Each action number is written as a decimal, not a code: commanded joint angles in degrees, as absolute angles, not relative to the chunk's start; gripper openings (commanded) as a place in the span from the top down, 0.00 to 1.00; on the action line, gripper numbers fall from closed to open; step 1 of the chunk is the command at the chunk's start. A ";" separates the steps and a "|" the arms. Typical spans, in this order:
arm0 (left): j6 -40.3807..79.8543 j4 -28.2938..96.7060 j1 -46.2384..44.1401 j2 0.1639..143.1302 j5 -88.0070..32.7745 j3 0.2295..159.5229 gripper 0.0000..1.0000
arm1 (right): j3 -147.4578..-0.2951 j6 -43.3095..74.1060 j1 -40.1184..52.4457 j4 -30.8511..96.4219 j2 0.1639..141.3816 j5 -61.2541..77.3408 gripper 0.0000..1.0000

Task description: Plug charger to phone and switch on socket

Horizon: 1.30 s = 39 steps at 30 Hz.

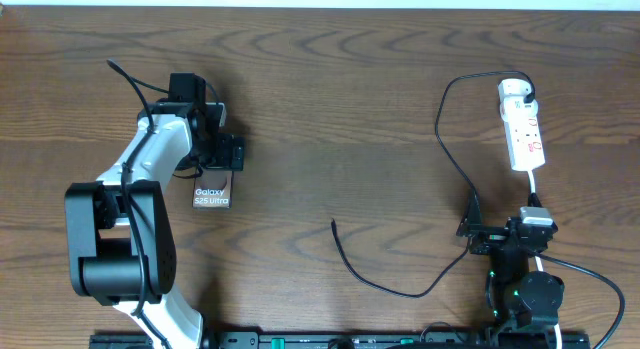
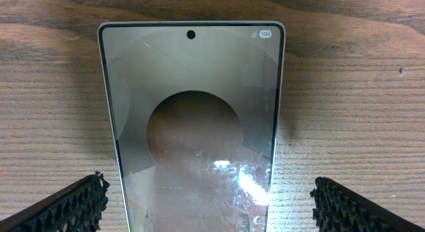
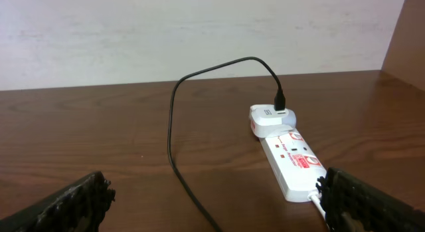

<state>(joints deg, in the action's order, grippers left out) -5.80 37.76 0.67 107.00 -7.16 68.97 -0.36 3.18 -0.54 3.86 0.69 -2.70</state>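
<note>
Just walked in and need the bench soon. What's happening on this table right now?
The left arm hovers over the slim, glossy dark phone lying flat on the brown wooden table, jaws open either side, gripping nothing. The right arm, jaws open too, faces the narrow white power strip. The thin black charger cable runs from a round white plug on that strip; its free tip lies loose on the table, away from the phone.

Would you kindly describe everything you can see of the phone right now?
The phone is a slim rectangular slab with a glossy, reflective dark face, a pale rim and a punch-hole camera near its far edge. It lies flat on the wooden table beneath the left gripper, whose open fingers flank it without touching.
</note>
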 commanded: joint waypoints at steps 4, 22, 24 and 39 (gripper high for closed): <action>-6.44 37.80 0.84 107.48 -6.79 68.55 0.02 | -0.32 2.48 -0.86 4.10 0.34 -2.63 0.01; -6.44 37.28 0.84 107.48 -6.79 66.50 0.02 | -0.32 2.48 -0.86 4.10 0.34 -2.63 0.01; -6.44 36.53 0.84 107.48 -6.81 65.82 0.02 | -0.32 2.48 -0.86 4.10 0.34 -2.63 0.01; -7.40 34.15 0.84 107.48 -6.79 63.46 0.02 | -0.32 2.50 -0.86 4.10 0.34 -2.63 0.01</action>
